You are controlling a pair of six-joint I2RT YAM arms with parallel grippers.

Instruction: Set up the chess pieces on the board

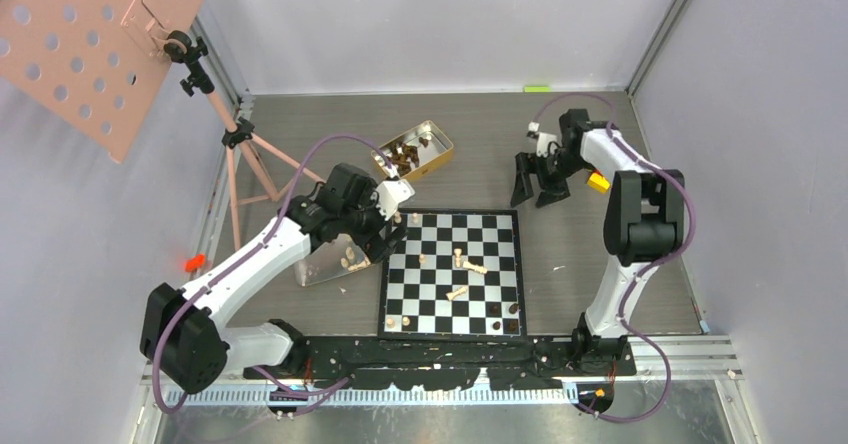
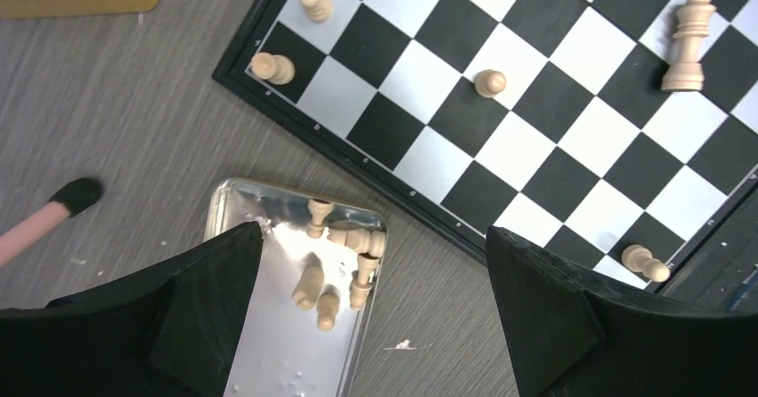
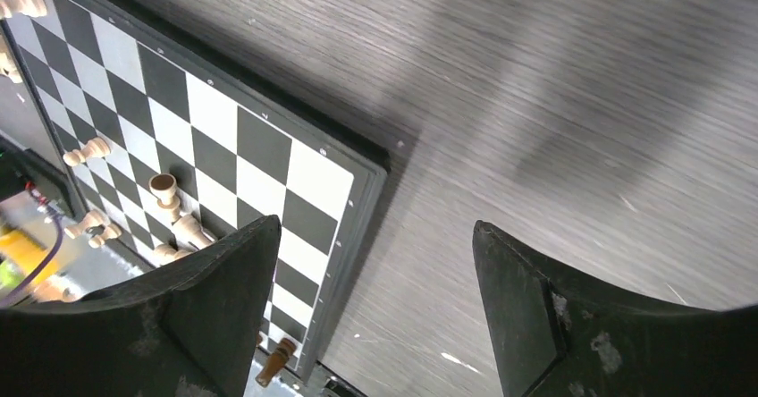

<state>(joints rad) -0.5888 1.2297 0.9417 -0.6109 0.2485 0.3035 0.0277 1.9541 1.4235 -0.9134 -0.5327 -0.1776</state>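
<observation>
Left gripper [image 2: 374,236] above tray [image 2: 277,325], jaws wide

We find the light bright and even, from overhead. Between the left jaws the silvery tray [image 2: 277,352] glares white, while the board [image 2: 536,147] beyond them reads sharp. Beyond the right jaws soft, broad shadows streak the table [image 3: 554,102], its grain slightly blurred.

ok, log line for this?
left claw open over tray of pale pieces | right claw open beside board | board mostly unset
</observation>
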